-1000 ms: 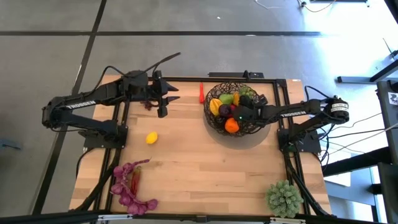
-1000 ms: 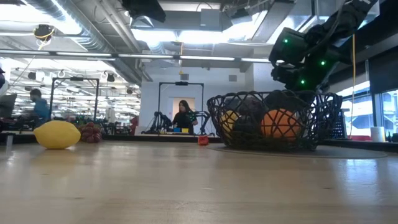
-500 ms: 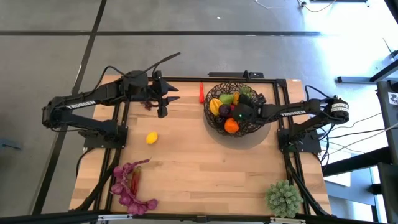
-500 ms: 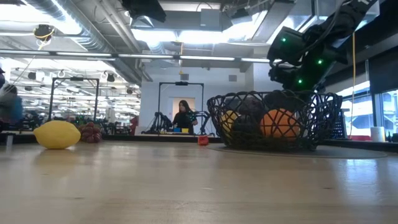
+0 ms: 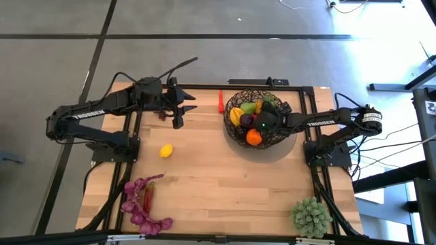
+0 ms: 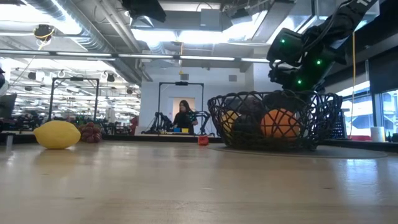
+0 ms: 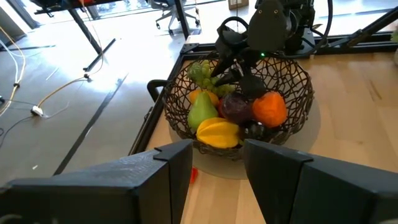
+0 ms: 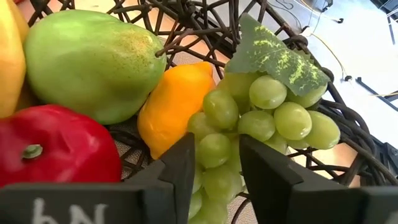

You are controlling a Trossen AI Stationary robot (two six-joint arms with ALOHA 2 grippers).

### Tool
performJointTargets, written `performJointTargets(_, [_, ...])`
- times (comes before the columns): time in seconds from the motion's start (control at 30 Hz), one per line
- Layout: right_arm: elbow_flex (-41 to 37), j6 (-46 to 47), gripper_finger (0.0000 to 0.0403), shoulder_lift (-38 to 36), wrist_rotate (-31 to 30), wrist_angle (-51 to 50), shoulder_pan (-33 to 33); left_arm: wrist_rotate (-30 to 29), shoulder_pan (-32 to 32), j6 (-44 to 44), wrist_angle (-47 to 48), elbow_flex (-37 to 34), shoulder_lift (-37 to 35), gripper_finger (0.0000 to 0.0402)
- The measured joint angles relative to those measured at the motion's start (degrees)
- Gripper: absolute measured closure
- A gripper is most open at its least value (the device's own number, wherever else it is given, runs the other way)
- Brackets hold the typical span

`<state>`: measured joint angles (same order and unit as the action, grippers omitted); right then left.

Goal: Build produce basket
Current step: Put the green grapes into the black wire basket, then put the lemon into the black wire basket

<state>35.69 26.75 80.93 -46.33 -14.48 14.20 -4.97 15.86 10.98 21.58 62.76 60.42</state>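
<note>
a pale wooden table [image 5: 225, 177] stands on a grey floor, with an open workshop behind it in the low view; the basket [image 5: 240, 99] sits at the far right of the table, already holding an orange [image 5: 253, 138], a green pear [image 8: 93, 62], a red apple [image 8: 53, 152] and green grapes [image 8: 267, 109]; the right gripper [image 5: 262, 122] hangs inside the basket rim, its fingers apart with the grapes just ahead and nothing clamped; the left gripper [image 5: 178, 109] waits near the far edge, fingers apart and empty; a lemon [image 5: 165, 150], a red chilli [image 5: 220, 102] and a string of purple onions [image 5: 143, 207] lie out on the table; the risk, as i judge it, is that lifting out of the basket snags a finger on the open weave and drags or tips it, or nudges the grapes over the rim.
</note>
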Motion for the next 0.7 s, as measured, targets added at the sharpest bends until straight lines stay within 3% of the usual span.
performJointTargets(0.47, [5.56,-5.16,0.0264,-0.09,-0.17,-2.29,0.0,0.0,0.0,-0.22,0.21,0.0,0.0,0.0268])
performJointTargets(0.6, [8.78,-4.85,0.0264,-0.09,-0.86,-7.52,-0.05,0.0,0.0,-0.31,0.24,0.0,0.0,0.0268])
performJointTargets(0.7, [12.83,-4.51,0.0264,-0.09,-4.8,-12.39,-0.97,-0.01,0.0,-0.72,0.48,0.0,0.0,0.0268])
